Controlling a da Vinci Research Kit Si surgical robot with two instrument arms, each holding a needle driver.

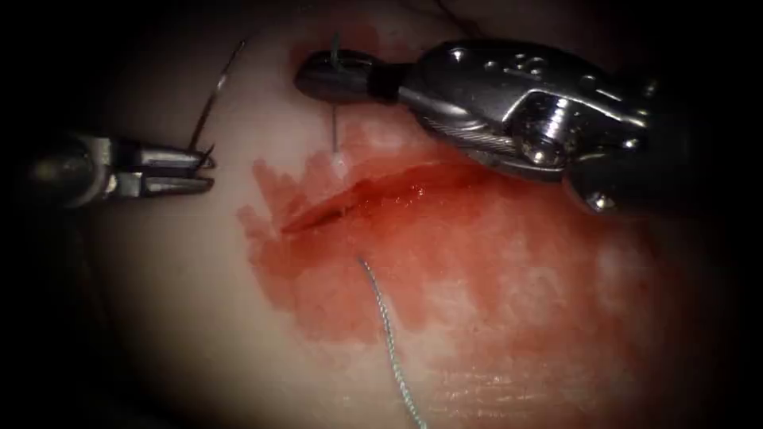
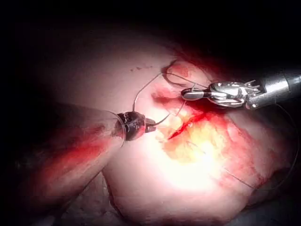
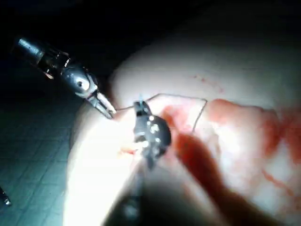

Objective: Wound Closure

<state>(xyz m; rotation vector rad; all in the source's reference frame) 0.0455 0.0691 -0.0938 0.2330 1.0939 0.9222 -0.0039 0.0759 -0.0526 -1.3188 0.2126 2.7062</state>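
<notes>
- Right now your left tool (image 1: 208, 171) sits left of the cut (image 1: 358, 199), its jaws closed on the needle (image 1: 213, 99) partway along the curve; the rest of the needle arcs up and away, free of the tissue (image 1: 183, 318).
- Even held partway along the curve, the needle could swivel in the jaws if it touches anything, and you would lose your angle.
- Your right tool (image 1: 318, 75) lies above the cut, jaws clamped on the thread (image 1: 335, 135), which runs straight down into the tissue just above the cut's upper edge.
- That stretch looks taut. I'd judge that more pull could tear the thread through the soft edge, or fray it where the jaws bite.
- A loose length of thread (image 1: 387, 330) leaves the tissue below the cut and trails down over the red fluid (image 1: 477, 262). It could snag on either tool.
- From your left wrist view, the thread loops near both tools (image 2: 195, 93), so a tangle is a fair risk.
</notes>
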